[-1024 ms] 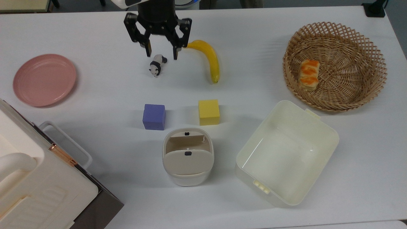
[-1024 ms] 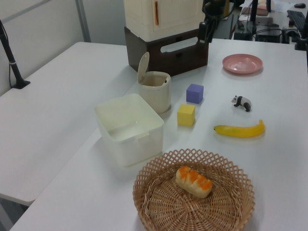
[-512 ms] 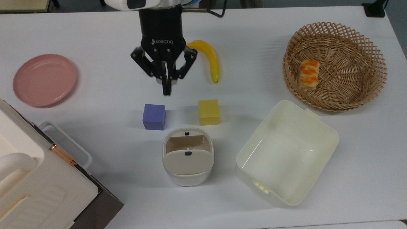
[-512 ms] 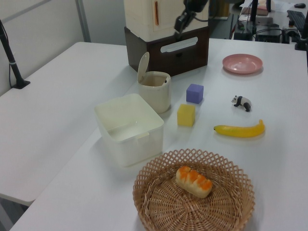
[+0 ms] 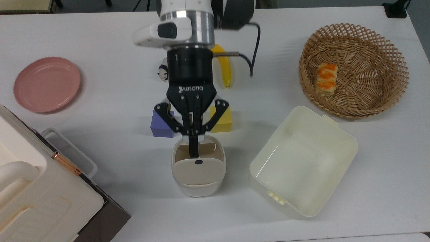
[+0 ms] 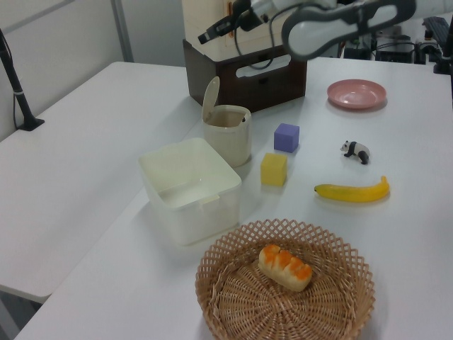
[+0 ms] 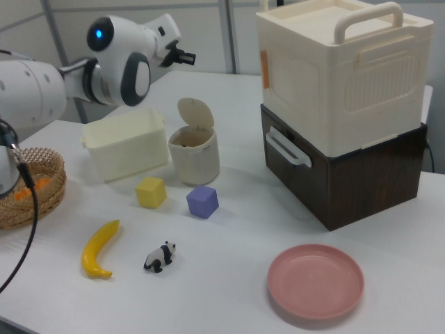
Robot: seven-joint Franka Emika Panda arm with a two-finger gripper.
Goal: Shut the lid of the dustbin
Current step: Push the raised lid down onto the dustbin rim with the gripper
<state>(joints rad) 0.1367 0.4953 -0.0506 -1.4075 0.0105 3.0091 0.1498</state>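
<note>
Pressing together with no gap showing between them, your fingers (image 5: 193, 148) are holding nothing, and in the top view they are hanging over the open mouth of the dustbin (image 5: 198, 183), their tips pointing at the free edge of the lid (image 5: 198, 170). In the left view your gripper (image 6: 212, 33) is sitting well above the dustbin (image 6: 228, 134), apart from the raised lid (image 6: 209, 100); in the right view it (image 7: 186, 58) is likewise high above the lid (image 7: 194, 112) and touching nothing.

You are looking at a lid that is standing up, tilted back on its hinge, with its small black button (image 5: 198, 162) facing the top camera. The dustbin (image 7: 194, 154) itself is sitting upright on the white table (image 5: 100, 90).

Taking the dustbin as your landmark in the top view: the purple cube (image 5: 160, 126) and the yellow cube (image 5: 223, 121) are resting just beyond it, partly under your gripper's linkage. Farther behind, the panda figure (image 5: 163, 71) and the banana (image 5: 225, 69) are peeking out from beside the arm's wrist. The cream tub (image 5: 302, 161) is lying near the dustbin on the top view's right, with the wicker basket (image 5: 354, 70) beyond it holding a bread piece (image 5: 326, 79). The pink plate (image 5: 47, 84) and the big handled box (image 5: 40, 188) are sitting well apart on the top view's left.
</note>
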